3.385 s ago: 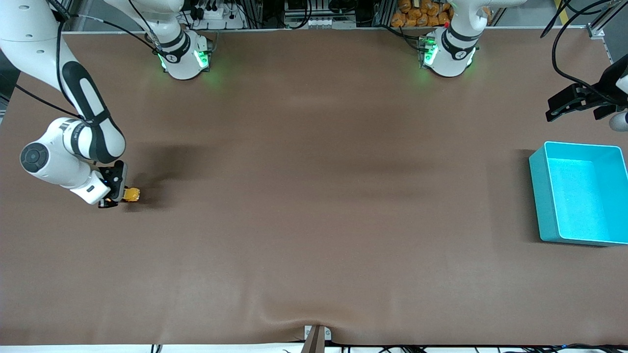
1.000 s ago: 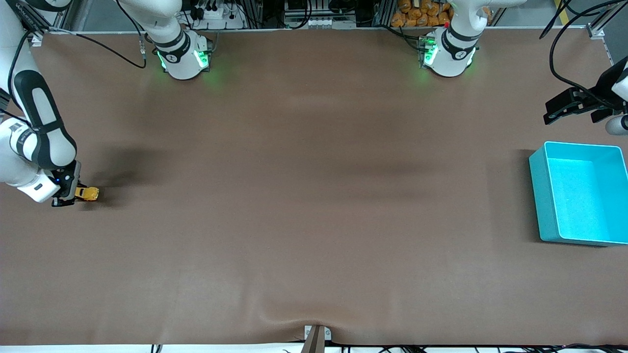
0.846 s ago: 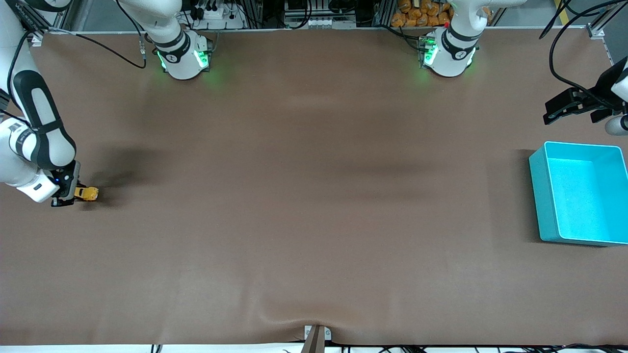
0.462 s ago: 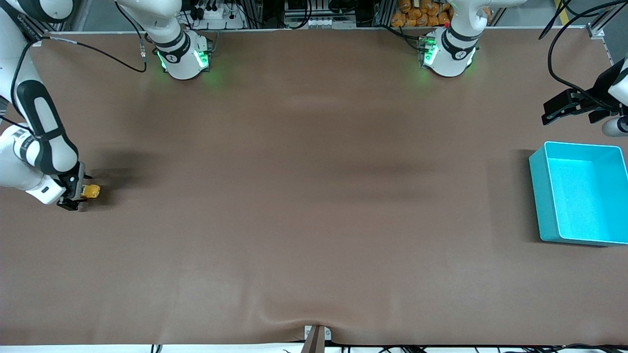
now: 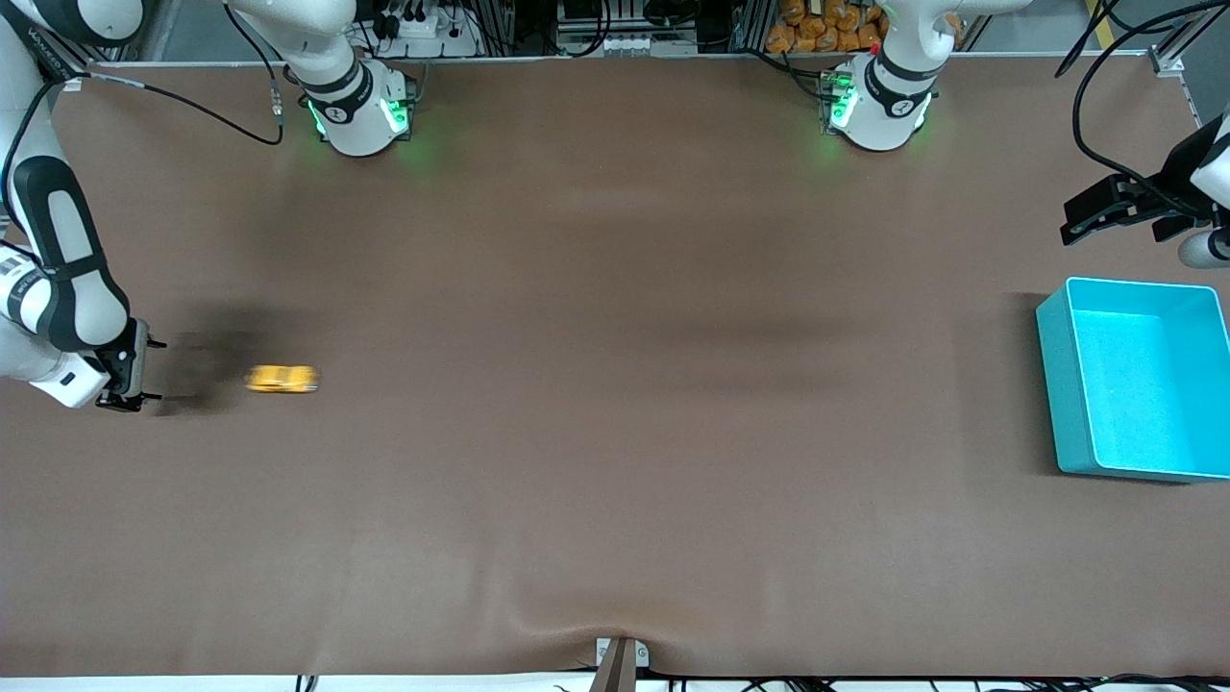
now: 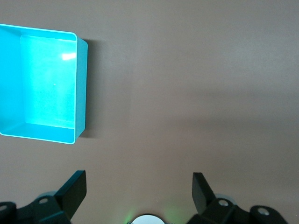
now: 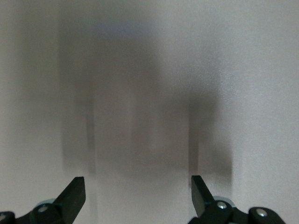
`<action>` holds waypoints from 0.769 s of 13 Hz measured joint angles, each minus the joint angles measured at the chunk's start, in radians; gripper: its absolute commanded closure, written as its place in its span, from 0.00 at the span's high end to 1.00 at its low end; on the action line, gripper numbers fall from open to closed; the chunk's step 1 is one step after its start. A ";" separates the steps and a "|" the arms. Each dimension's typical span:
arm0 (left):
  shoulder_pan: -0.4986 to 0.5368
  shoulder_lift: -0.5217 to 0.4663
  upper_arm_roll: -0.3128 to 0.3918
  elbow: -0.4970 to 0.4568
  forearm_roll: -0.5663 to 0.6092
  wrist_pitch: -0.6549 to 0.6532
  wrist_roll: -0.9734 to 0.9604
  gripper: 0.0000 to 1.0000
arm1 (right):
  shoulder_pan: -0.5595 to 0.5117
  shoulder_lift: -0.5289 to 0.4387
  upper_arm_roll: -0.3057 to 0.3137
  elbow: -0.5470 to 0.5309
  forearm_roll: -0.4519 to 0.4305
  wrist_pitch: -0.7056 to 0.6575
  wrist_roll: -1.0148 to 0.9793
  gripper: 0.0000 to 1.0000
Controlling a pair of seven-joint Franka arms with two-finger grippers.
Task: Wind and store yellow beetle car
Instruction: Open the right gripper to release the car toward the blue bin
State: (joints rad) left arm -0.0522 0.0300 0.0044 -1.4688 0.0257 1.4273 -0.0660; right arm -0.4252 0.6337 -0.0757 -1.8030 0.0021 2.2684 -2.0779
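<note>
The yellow beetle car (image 5: 282, 379) is loose on the brown table, blurred, a short way from my right gripper (image 5: 144, 370) toward the table's middle. That gripper stands open just above the table at the right arm's end, nothing between its fingers (image 7: 74, 196); the right wrist view shows only bare table and shadow. My left gripper (image 5: 1084, 217) hangs open in the air at the left arm's end, beside the turquoise bin (image 5: 1055, 384), which looks empty. In the left wrist view the open fingers (image 6: 74, 189) frame bare table, with the turquoise bin (image 6: 81, 88) off to one side.
Both arm bases (image 5: 360, 111) (image 5: 876, 106) stand at the table edge farthest from the front camera. A small bracket (image 5: 620, 658) sits at the nearest edge. A black cable (image 5: 183, 101) trails over the table by the right arm.
My right gripper opened and let go of the car, which has shot away from it toward the table's middle. The right arm drew back slightly. The left arm barely moved.
</note>
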 measured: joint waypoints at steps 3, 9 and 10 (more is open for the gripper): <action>0.000 0.000 0.000 0.000 0.000 0.000 0.000 1.00 | 0.000 0.001 0.002 0.001 0.000 -0.001 -0.014 1.00; 0.000 0.000 0.000 -0.003 0.000 0.000 -0.026 1.00 | 0.005 0.002 0.022 0.001 0.000 -0.002 -0.015 1.00; 0.000 0.000 0.000 -0.004 0.000 0.000 -0.033 1.00 | 0.005 0.002 0.024 0.002 0.000 -0.002 -0.015 1.00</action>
State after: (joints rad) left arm -0.0520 0.0300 0.0048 -1.4731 0.0257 1.4273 -0.0994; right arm -0.4203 0.6354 -0.0516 -1.8014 0.0022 2.2659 -2.0931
